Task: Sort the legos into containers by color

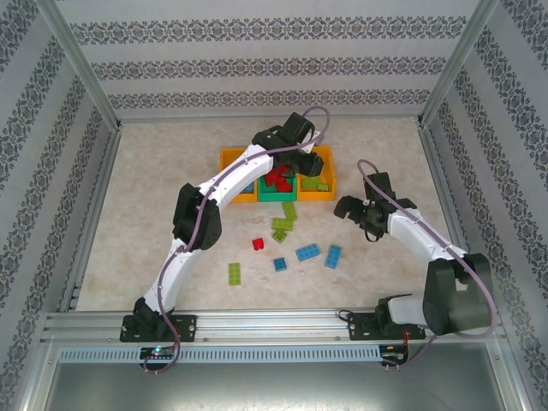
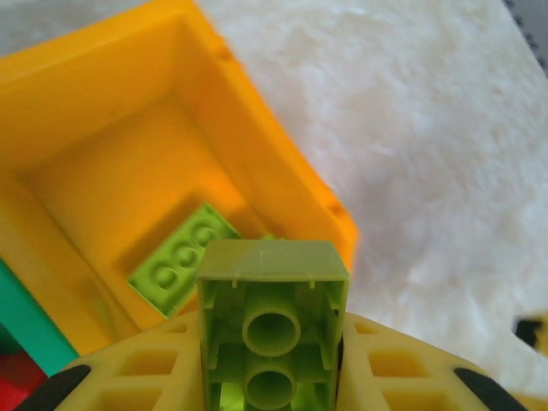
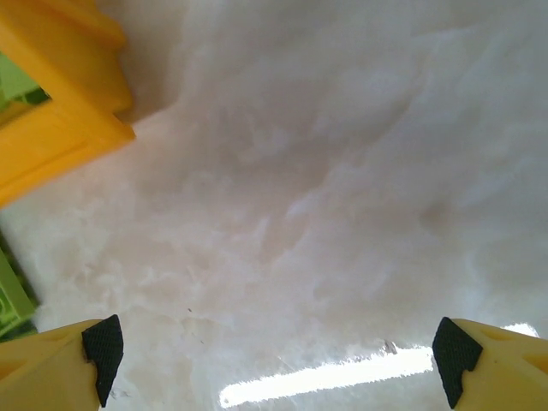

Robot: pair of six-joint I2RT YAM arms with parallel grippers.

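Observation:
My left gripper hangs over the right orange container and is shut on a lime green lego, underside toward the camera. Another lime green lego lies inside that orange container. The green container holds red legos, and the left orange container is partly hidden by the arm. My right gripper is open over bare table, its fingertips wide apart with nothing between them. Loose legos lie in front: a green pile, a red one and blue ones.
More loose legos sit nearer the arms: a blue one, a small blue one and a green one. A corner of the orange container and a green lego lie left of my right gripper. Metal frame rails border the table.

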